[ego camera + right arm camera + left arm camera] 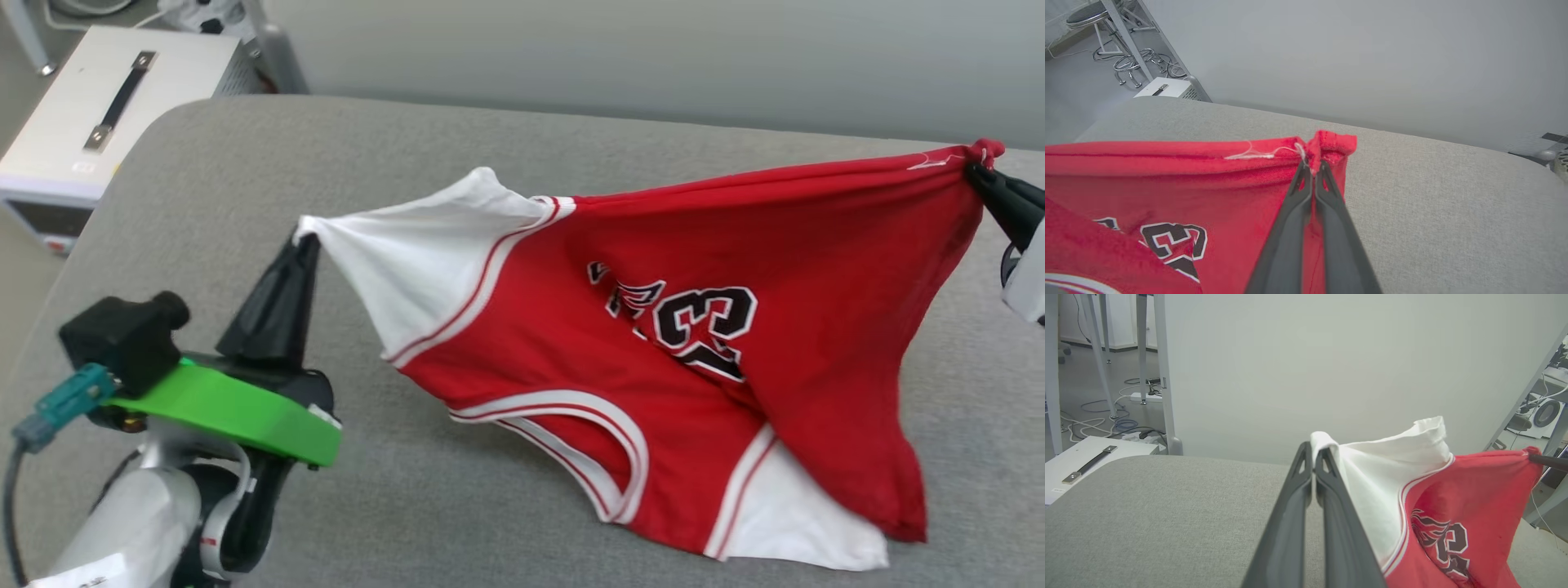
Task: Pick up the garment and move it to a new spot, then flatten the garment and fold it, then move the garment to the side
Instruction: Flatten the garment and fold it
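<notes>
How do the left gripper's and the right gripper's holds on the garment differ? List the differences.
The left gripper pinches a white sleeve tip; the right gripper pinches a red hem corner. In the head view the left gripper's hold sits lower than the right gripper's. Both are shut on the garment, its top edge stretched between them.

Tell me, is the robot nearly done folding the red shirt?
Not yet. Picked up: the left gripper pinches a white sleeve and the right gripper pinches a red corner. Right now the garment hangs stretched between them, its bottom sagging on the gray cushion. Flattening, folding and moving aside are left.
</notes>
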